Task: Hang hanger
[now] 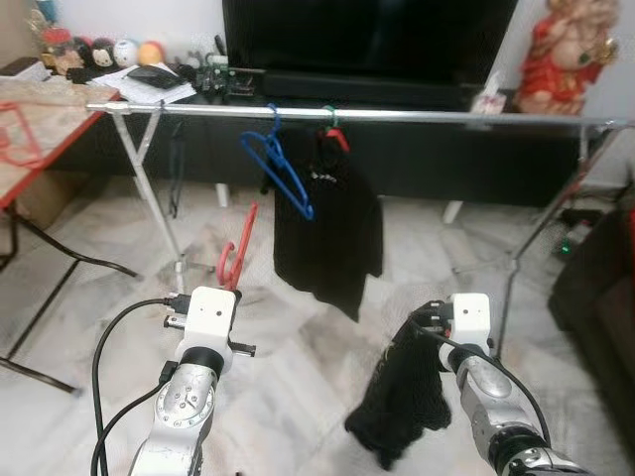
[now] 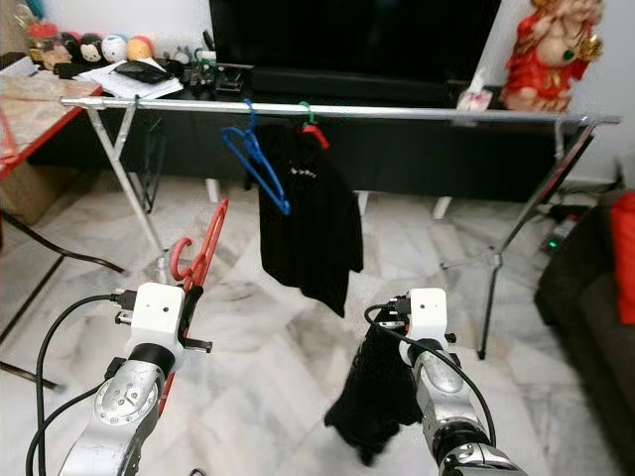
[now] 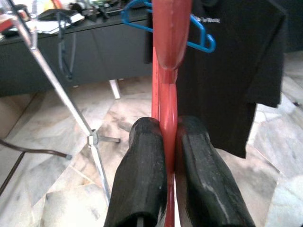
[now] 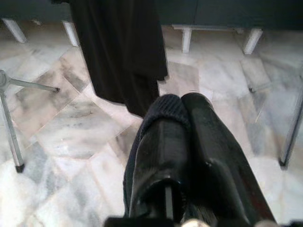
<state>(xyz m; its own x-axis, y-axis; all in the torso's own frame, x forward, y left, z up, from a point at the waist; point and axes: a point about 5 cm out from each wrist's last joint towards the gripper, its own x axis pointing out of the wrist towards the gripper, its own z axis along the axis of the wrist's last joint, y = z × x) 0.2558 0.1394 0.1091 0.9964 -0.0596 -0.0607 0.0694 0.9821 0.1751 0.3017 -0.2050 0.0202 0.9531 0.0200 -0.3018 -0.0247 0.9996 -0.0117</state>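
Left gripper [image 3: 169, 142] pinched tight on the flat shaft of a red hanger [image 1: 238, 248]; in the left wrist view both black fingers [image 3: 142, 175] press against the plastic with no gap. The hanger stands nearly upright above the left wrist, hook curled at its lower end, well below and in front of the silver rail [image 1: 397, 116]. Right gripper [image 4: 182, 109] closed on a dark knitted garment [image 1: 402, 397], which hangs limp from the fingers toward the marble floor [image 1: 298, 337]. On the rail: a blue hanger [image 1: 278, 164], empty, and just beside it a black shirt [image 1: 327, 233] on its own hanger. Judgement: the step in hand is bringing garment and red hanger together, or lifting the hanger to the rail. The hook probably needs turning upward first. Free rail to the robot's left of the blue hanger looks the safest target. Approach from above the rail, lower the hook over it, loosen the fingers only once it bears weight. Risk: snagging the blue hanger.
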